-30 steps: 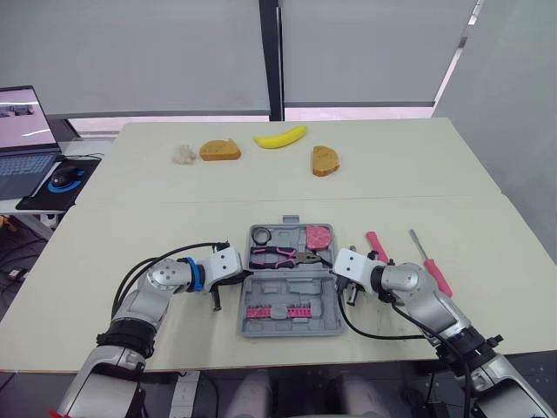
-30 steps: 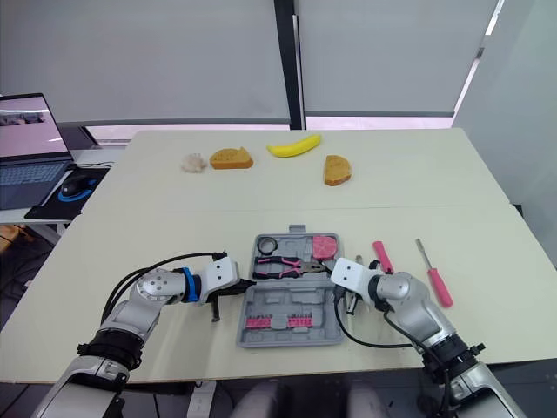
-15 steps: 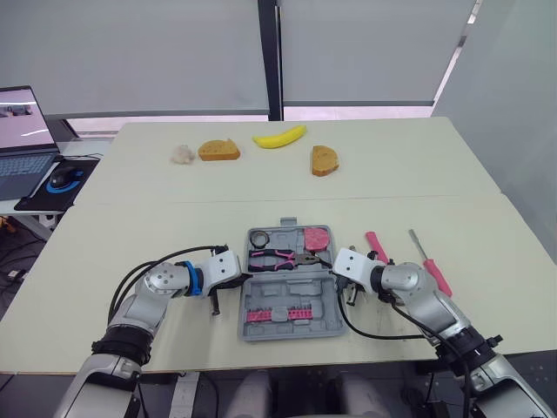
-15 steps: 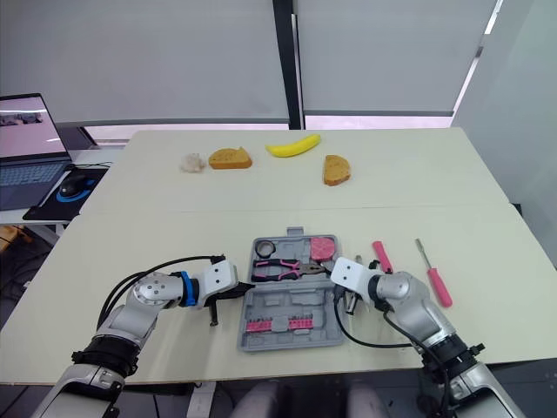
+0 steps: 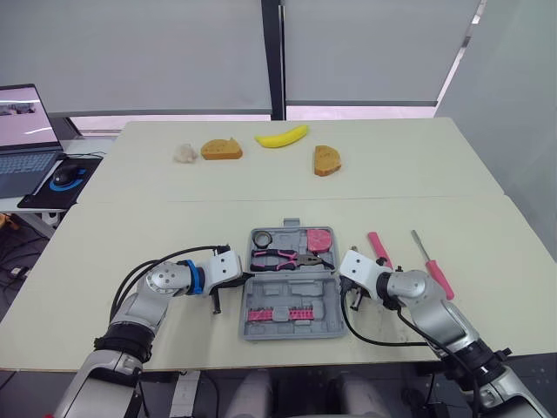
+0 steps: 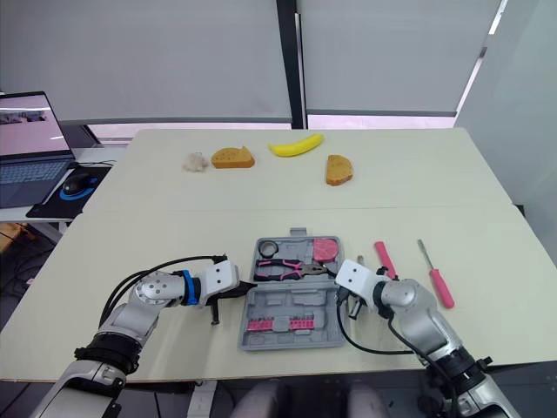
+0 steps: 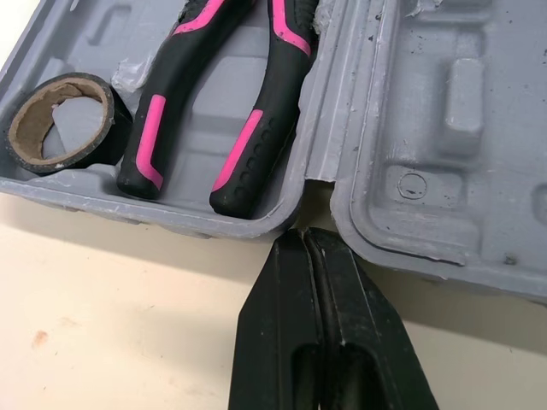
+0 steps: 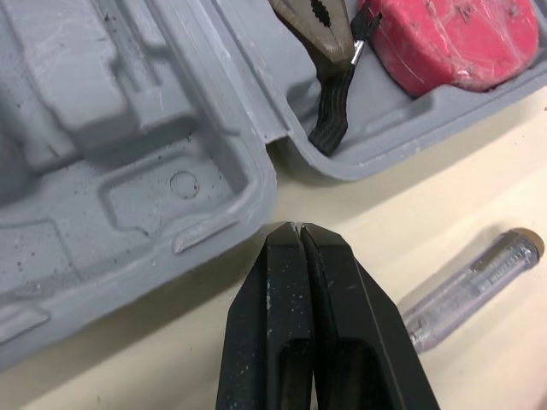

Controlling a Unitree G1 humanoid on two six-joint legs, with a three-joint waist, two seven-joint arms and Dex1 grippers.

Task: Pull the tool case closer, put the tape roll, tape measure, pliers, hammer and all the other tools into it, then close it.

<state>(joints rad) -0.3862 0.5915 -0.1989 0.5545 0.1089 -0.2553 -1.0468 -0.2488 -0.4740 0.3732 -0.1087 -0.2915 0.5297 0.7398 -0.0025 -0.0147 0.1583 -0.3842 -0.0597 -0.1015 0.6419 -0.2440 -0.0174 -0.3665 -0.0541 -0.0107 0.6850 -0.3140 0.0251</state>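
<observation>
At the far left, a laptop (image 5: 22, 131) and a mouse (image 5: 63, 178) sit on a separate surface. Along the far side of the main surface (image 5: 174, 226) lie a white crumpled lump (image 5: 184, 153), a bread slice (image 5: 220, 150), a banana (image 5: 281, 136) and a second bread piece (image 5: 326, 160), well apart from the tools.

The left end effector (image 7: 303, 235), fingers pressed together and empty, has its tips at the left edge of the open grey tool case (image 5: 287, 333), by the hinge. The case's far half holds the tape roll (image 5: 262, 237), pliers (image 5: 283, 257) and red tape measure (image 5: 319, 238).

The right end effector (image 8: 295, 226), likewise pressed together and empty, points at the case's right edge. A clear-handled screwdriver (image 8: 466, 286) lies just beside it. Further right, a pink-handled tool (image 5: 378, 248) and a pink screwdriver (image 5: 432, 264) lie outside the case.
</observation>
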